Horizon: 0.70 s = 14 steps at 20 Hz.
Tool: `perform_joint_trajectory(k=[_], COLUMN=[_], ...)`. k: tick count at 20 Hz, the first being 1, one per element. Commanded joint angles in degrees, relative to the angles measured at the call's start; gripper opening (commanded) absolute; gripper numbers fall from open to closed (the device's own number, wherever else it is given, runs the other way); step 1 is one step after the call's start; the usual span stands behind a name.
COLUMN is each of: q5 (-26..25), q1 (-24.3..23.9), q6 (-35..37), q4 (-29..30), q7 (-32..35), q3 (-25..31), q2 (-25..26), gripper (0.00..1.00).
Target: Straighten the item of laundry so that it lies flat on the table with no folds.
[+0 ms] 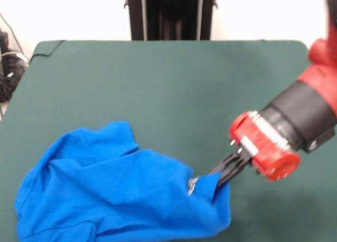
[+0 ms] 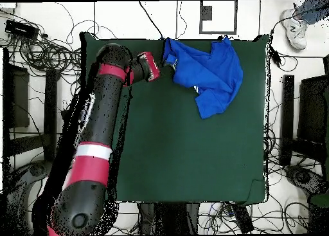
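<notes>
The bright blue T-shirt (image 1: pixel 121 194) lies crumpled at the near left of the green table (image 1: pixel 168 84), plain blue side up, with folds and a bunched right end. A bit of white-grey print shows at that end. My gripper (image 1: pixel 213 180) reaches in from the right, its black fingers shut on the shirt's right edge. In the overhead view the shirt (image 2: pixel 212 72) lies at the table's top edge and the gripper (image 2: pixel 168 63) pinches its left corner. The shirt's lower part runs out of the front view.
The red and black arm (image 2: pixel 103 118) runs along the left edge of the table (image 2: pixel 193 156) in the overhead view. Cables lie on the floor around it. A person's shoe (image 2: pixel 295 31) shows at the top right.
</notes>
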Motion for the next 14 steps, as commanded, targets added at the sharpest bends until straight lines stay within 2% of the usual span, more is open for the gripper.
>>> perform_joint_trajectory(k=[1, 6, 9, 14], q5=[1.95, 5.22, 7.54, 10.67], q1=[4.36, 2.0, -0.29, -4.42], q6=[16.13, 21.43, 25.35, 33.17], q4=[7.42, -0.99, -7.6, -17.35], q7=[34.33, 43.84, 53.45, 64.42], q3=[-6.05, -7.96, -10.07, -14.67], q2=[4.3, 9.4, 12.91, 16.88], gripper=[0.0, 0.0, 0.0, 0.0])
